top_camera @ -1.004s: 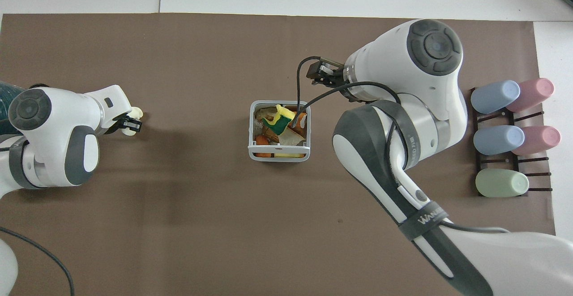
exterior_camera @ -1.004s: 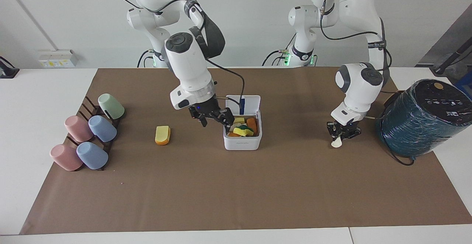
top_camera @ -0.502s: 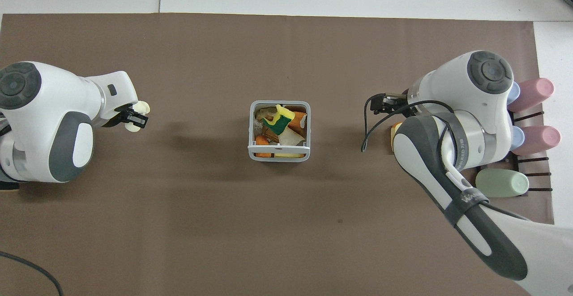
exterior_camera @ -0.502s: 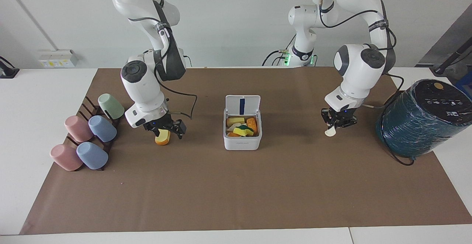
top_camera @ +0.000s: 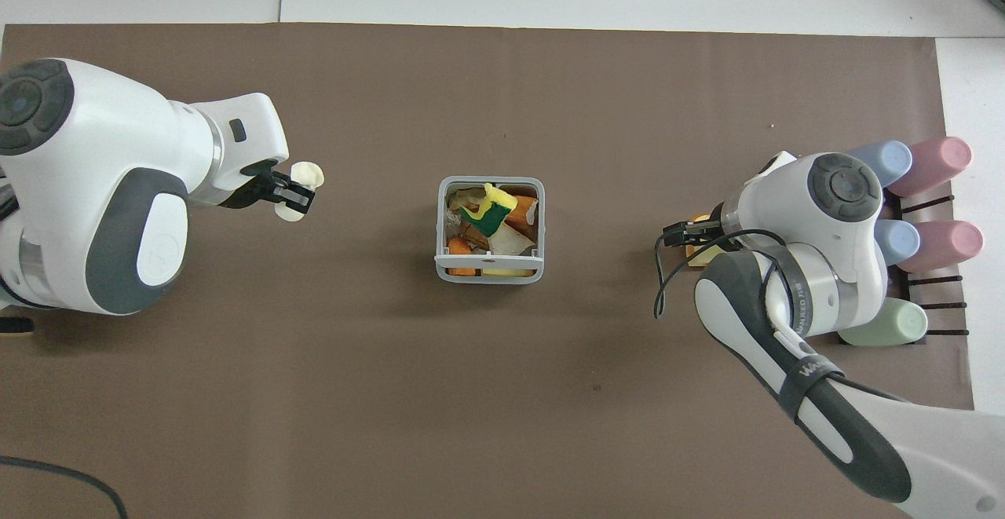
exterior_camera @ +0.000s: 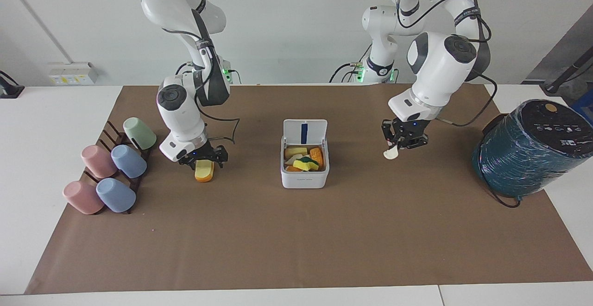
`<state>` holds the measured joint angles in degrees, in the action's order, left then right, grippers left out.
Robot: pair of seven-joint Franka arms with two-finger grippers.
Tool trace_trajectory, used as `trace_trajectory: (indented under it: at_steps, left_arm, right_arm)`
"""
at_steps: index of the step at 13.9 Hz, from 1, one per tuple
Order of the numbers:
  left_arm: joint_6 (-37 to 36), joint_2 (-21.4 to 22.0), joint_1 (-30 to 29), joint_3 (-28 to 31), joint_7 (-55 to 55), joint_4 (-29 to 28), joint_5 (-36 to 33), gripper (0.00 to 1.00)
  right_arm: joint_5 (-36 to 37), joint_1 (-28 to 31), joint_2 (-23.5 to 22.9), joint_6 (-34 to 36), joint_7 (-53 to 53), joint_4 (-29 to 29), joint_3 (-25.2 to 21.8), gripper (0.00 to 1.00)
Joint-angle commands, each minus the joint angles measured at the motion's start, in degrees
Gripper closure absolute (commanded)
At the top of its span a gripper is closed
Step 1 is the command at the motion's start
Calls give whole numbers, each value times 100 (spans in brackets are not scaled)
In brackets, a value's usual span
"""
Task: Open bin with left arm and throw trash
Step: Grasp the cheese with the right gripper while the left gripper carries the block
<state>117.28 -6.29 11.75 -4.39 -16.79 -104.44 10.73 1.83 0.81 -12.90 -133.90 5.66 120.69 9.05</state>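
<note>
Table (exterior_camera: 55, 125): white, lying under a big brown sheet (exterior_camera: 296, 232) with a plain white wall at the robots' end.
Bin (exterior_camera: 304, 176): small white box sitting in the middle of the brown sheet, between the two arms.
Lid (exterior_camera: 305, 132): standing up, open, on the side of the bin nearer to the robots, showing a blue stripe.
Inside the bin (top_camera: 491, 224): holding yellow, orange and green soft pieces, piled together.
Left gripper (exterior_camera: 402, 140): hanging in the air over the brown sheet, between the bin and the teal roll.
Left gripper's fingers: pinching tight on the white lump (exterior_camera: 390, 154), which is sticking out below the tips, clear of the sheet.
Right gripper (exterior_camera: 204, 158): reaching down at the yellow-orange block, toward the right arm's end of the table.
Right gripper's fingers: standing wide apart, one on each side of the block's top end; cannot tell whether touching it.
Yellow-orange block (exterior_camera: 205, 171): lying flat on the sheet, between the bin and the cups, yellow on top and orange at the edge.
Cups (exterior_camera: 113, 167): five pastel ones, pink, blue and green, leaning on a dark rack (top_camera: 934, 205) at the right arm's end.
Teal roll (exterior_camera: 533, 148): big wrapped cylinder standing upright at the left arm's end, half off the sheet.
</note>
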Motion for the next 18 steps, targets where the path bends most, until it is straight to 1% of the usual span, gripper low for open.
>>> trace_trajectory:
  at_steps: [1, 3, 5, 8, 9, 11, 12, 13, 14, 15, 17, 18]
  left_arm:
    - [-302, 6, 29, -272, 158, 353, 429, 100]
    - [-215, -29, 29, -553, 490, 433, 517, 100]
    - [30, -47, 47, -799, 799, 460, 781, 100]
    - [583, -100, 397, -844, 791, 442, 791, 100]
    - [655, -135, 590, -836, 791, 433, 791, 100]
    - [708, -153, 784, -835, 765, 276, 791, 100]
    - [769, -153, 794, -835, 738, 240, 791, 100]
    - [813, -161, 829, -835, 729, 231, 791, 100]
    - [883, -153, 925, -835, 738, 188, 791, 100]
    - [1006, -153, 1030, -827, 747, 118, 791, 100]
    - [1139, -127, 1137, -827, 738, -110, 773, 100]
    - [1139, -118, 1137, -827, 729, -172, 773, 45]
  right_arm:
    - [107, 104, 174, -223, -223, 279, 70, 0]
    - [107, 156, 165, -364, -406, 315, 62, 0]
    - [107, 297, 86, -601, -661, 315, 70, 0]
    - [107, 289, -28, -786, -619, 315, 79, 0]
    - [98, 297, -37, -796, -601, 315, 79, 0]
    - [80, 297, -72, -787, -609, 323, 88, 0]
    - [80, 306, -72, -769, -653, 323, 79, 12]
    - [80, 306, -72, -743, -662, 323, 79, 54]
    - [80, 297, -72, -717, -628, 323, 79, 93]
    - [80, 289, -72, -717, -592, 323, 79, 100]
    - [80, 289, -72, -708, -513, 315, 79, 100]
    - [80, 271, -72, -690, -469, 315, 88, 100]
